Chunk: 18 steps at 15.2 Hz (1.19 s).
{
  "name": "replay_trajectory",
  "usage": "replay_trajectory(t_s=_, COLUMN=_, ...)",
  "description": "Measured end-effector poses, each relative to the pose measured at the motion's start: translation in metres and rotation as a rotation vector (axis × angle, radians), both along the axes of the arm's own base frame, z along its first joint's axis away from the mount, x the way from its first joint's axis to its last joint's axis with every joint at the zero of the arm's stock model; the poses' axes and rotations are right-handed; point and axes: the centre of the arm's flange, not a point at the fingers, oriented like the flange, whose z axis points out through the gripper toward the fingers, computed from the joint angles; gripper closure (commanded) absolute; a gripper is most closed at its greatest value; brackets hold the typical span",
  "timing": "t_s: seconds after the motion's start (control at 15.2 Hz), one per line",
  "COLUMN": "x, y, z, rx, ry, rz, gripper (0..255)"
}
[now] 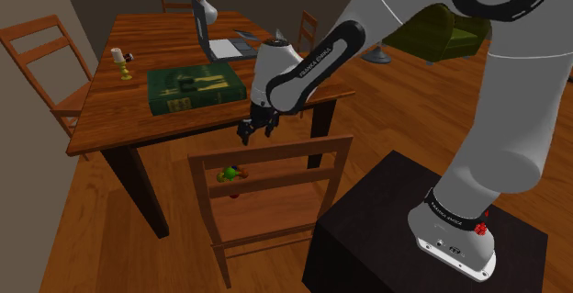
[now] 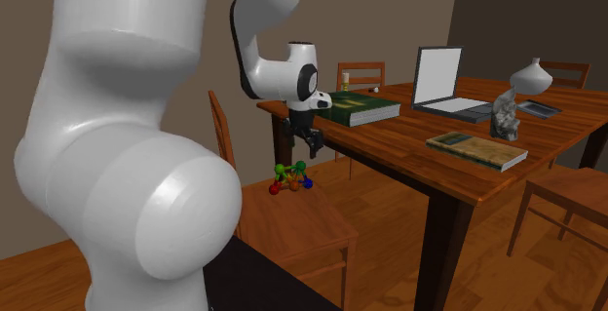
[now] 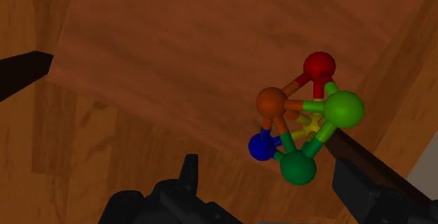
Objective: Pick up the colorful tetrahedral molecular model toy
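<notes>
The molecular model toy [image 3: 305, 117] has red, orange, light green, dark green and blue balls joined by coloured rods around a yellow centre. It rests on the wooden chair seat [image 2: 297, 223], seen through the chair back [image 1: 275, 158] as the toy [image 1: 230, 174]. My black gripper [image 1: 252, 133] hangs open a little above the seat, just above and to the right of the toy [image 2: 292, 176] in the second exterior view. Along the gripper [image 3: 267, 165], the toy lies ahead, nearer one finger than the other, and nothing is held.
A wooden table [image 1: 110, 121] stands just behind the chair, carrying a green book [image 1: 196, 87], a laptop [image 1: 216, 34] and a candle holder [image 1: 121, 61]. Another book [image 2: 477, 150], a grey statue [image 2: 505, 114] and a vase [image 2: 531, 75] stand farther along. An olive armchair [image 1: 441, 29] is beyond.
</notes>
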Motion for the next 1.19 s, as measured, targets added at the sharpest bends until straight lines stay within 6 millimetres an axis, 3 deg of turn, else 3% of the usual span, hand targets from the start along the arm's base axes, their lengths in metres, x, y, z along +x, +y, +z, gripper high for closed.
replay_trajectory(t_s=0.53, x=0.064, y=0.055, z=-0.057, rx=0.050, ry=-0.032, rz=-0.023, gripper=0)
replay_trajectory(t_s=1.12, x=0.073, y=0.063, z=-0.101, rx=0.060, ry=-0.040, rz=-0.037, gripper=0)
replay_trajectory(t_s=1.19, x=0.073, y=0.063, z=-0.101, rx=0.063, ry=-0.043, rz=-0.043, gripper=255)
